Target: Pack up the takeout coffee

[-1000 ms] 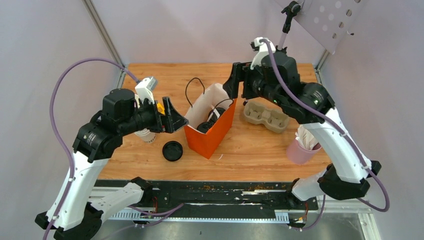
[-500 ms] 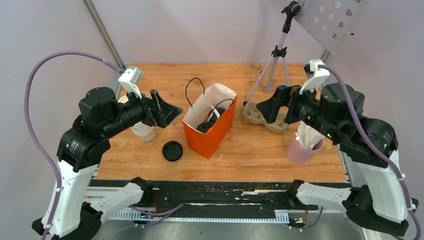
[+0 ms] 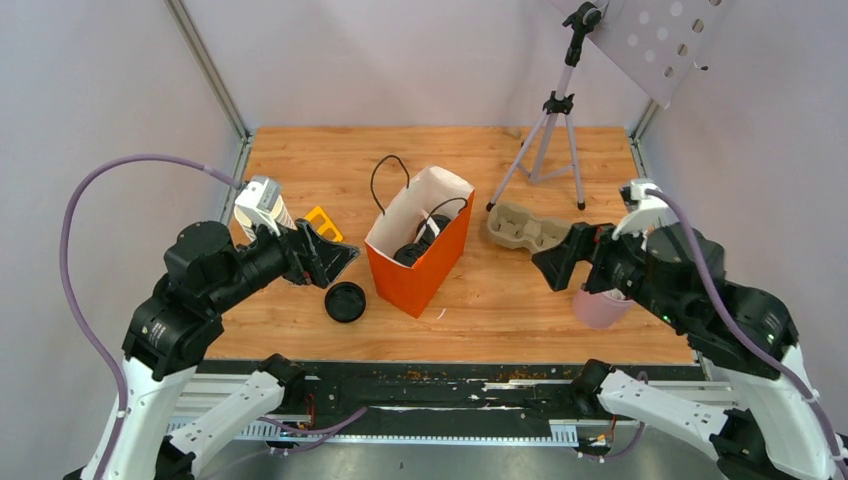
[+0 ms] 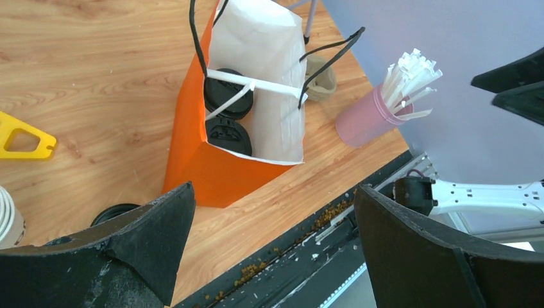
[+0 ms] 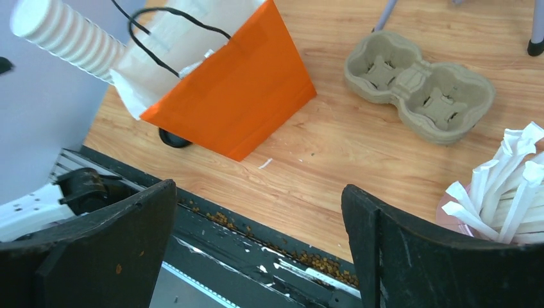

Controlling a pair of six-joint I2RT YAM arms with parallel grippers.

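The orange paper bag (image 3: 425, 265) stands open mid-table. Two takeout coffee cups sit inside it, showing as black lids (image 3: 432, 226) (image 3: 410, 253); the left wrist view looks down on them (image 4: 228, 99) (image 4: 229, 136). My left gripper (image 3: 335, 255) hovers left of the bag, open and empty (image 4: 272, 250). My right gripper (image 3: 558, 266) hovers right of the bag near the front edge, open and empty (image 5: 256, 250). The right wrist view shows the bag's orange side (image 5: 237, 109).
A loose black lid (image 3: 344, 301) lies left of the bag, with a yellow piece (image 3: 320, 220) behind it. A stack of lidless white cups (image 5: 67, 38) stands at the left. A pulp cup carrier (image 3: 525, 225), a pink cup of straws (image 3: 600, 305) and a tripod (image 3: 550, 130) are on the right.
The right arm has pulled back from the bag toward the near edge. The right gripper swung from behind the bag to the right front. The bag and cups have not moved.
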